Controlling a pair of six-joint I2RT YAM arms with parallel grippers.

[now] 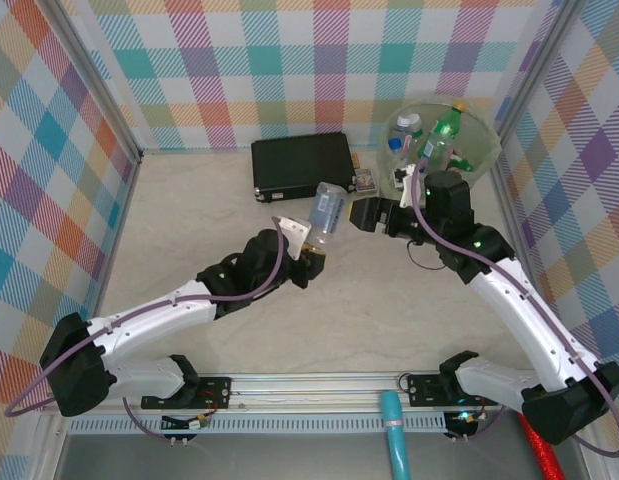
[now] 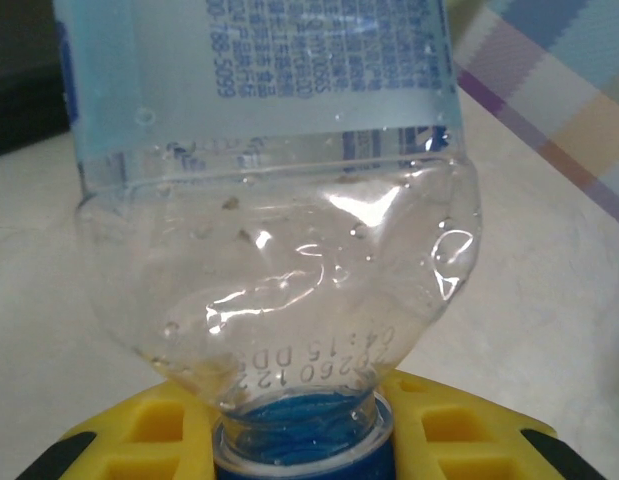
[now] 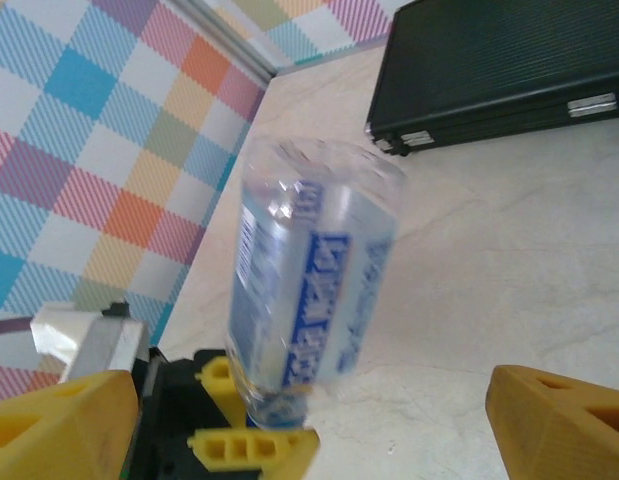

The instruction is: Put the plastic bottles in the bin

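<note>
My left gripper (image 1: 311, 258) is shut on the blue-capped neck of a clear plastic bottle (image 1: 327, 215) with a blue label, held cap-down above the table's middle. In the left wrist view the bottle (image 2: 279, 200) rises from between the yellow fingers (image 2: 139, 430), which pinch its blue cap (image 2: 304, 445). My right gripper (image 1: 367, 215) stands open just right of that bottle, not touching it. In the right wrist view the bottle (image 3: 309, 290) sits between that gripper's wide-apart yellow fingers (image 3: 59, 420). The pale-green bin (image 1: 494, 150) at the back right holds several bottles, one of them green (image 1: 444, 130).
A flat black case (image 1: 301, 163) lies at the back centre, behind the held bottle, and appears as the same case (image 3: 509, 60) in the right wrist view. A small printed item (image 1: 366, 182) sits between case and bin. Checked walls enclose the table.
</note>
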